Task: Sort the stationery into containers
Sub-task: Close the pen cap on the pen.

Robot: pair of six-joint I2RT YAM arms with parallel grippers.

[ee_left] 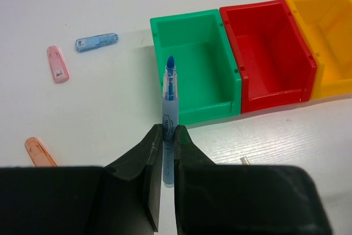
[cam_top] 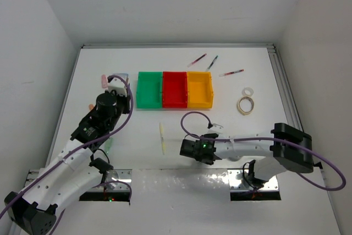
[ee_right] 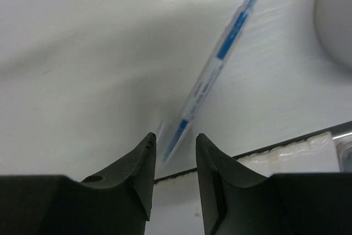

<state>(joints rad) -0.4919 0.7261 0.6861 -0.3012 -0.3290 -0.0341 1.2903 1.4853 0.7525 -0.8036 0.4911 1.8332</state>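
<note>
Three joined bins, green (cam_top: 148, 89), red (cam_top: 175, 89) and yellow-orange (cam_top: 199, 89), stand in a row across the middle of the white table (cam_top: 264, 152), with the stationery scattered around them. Six pens are visible. Three of them (cam_top: 197, 60) (cam_top: 212, 63) (cam_top: 231, 73) lie behind the bins on the right, each slanting from near-left to far-right. The fourth, a blue pen (ee_left: 169, 108), is clamped between the closed fingers of the left gripper (ee_left: 168, 130). Its long axis runs in line with the fingers, and its blue tip points at the green bin from that bin's left side. The fifth, a pale pen (cam_top: 163, 137), lies flat in front of the bins, its length running roughly from the near edge toward the green and red bins. The right wrist view shows the sixth, its barrel clear with blue markings, slanting away up and to the right. The right gripper (ee_right: 175, 138) has its fingers parted to either side of the sixth pen's blurred near end, with no contact visible. Three short pieces lie well left of the green bin: pink (ee_left: 58, 72), blue (ee_left: 97, 42) and orange-pink (ee_left: 39, 152). Two tape rolls (cam_top: 248, 91) (cam_top: 246, 104) lie just beside each other to the right of the yellow-orange bin.
</note>
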